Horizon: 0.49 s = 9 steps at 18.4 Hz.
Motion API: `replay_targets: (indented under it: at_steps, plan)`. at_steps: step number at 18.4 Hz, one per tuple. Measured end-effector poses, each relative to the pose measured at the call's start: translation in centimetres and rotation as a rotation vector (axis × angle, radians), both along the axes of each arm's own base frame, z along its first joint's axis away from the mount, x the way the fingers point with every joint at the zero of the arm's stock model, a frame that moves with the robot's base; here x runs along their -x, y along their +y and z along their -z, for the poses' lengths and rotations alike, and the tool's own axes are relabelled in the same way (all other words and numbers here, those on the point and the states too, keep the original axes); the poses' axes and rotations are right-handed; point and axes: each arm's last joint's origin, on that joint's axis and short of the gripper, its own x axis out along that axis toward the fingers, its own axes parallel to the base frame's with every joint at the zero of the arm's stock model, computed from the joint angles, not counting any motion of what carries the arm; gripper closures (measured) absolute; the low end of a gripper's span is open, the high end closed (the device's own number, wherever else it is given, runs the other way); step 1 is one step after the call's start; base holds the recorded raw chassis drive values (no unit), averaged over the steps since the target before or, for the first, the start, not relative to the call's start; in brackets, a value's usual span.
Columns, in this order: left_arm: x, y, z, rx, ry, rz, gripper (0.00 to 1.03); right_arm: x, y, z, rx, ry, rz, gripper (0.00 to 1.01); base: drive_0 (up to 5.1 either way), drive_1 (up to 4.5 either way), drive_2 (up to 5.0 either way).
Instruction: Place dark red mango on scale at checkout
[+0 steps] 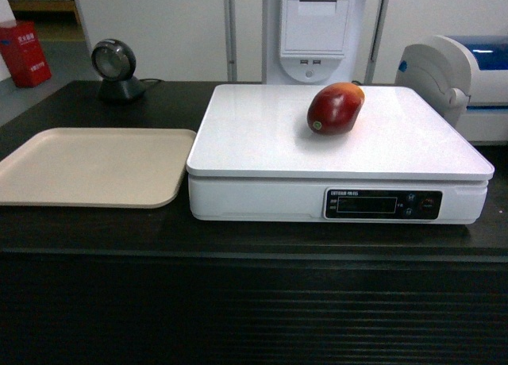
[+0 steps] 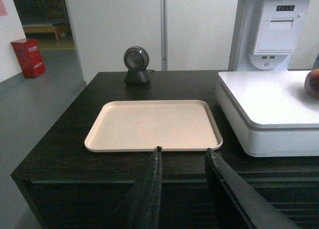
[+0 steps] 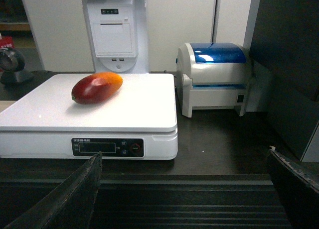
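The dark red mango (image 1: 336,107) lies on the flat white top of the scale (image 1: 262,135), toward its back right; nothing touches it. The right wrist view shows the mango (image 3: 96,87) on the scale (image 3: 134,109), orange-yellow at its right end. The scale stands on the dark checkout (image 1: 238,246) counter. My right gripper (image 3: 184,159) is open wide in front of the counter's ribbed face, holding nothing. My left gripper (image 2: 183,152) is only slightly open, empty, low before the counter edge near the tray. Neither gripper shows in the head view.
A beige tray (image 1: 91,165) lies left of the scale. A round black scanner (image 1: 115,67) stands at the back left. A white-and-blue printer (image 3: 214,77) sits right of the scale, and a white terminal (image 1: 315,28) stands behind it. A red box (image 1: 24,51) is on the floor far left.
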Motion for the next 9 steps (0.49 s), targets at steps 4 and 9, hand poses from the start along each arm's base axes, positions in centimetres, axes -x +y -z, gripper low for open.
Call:
replay_targets:
  at_steps: [4,9]
  plan:
    - [0.00,0.00,0.00,0.000,0.000,0.000,0.29,0.00,0.00,0.00,0.000,0.000,0.000,0.03,0.0,0.00,0.0]
    - [0.00,0.00,0.00,0.000,0.000,0.000,0.05,0.00,0.00,0.00,0.000,0.000,0.000,0.03,0.0,0.00,0.0]
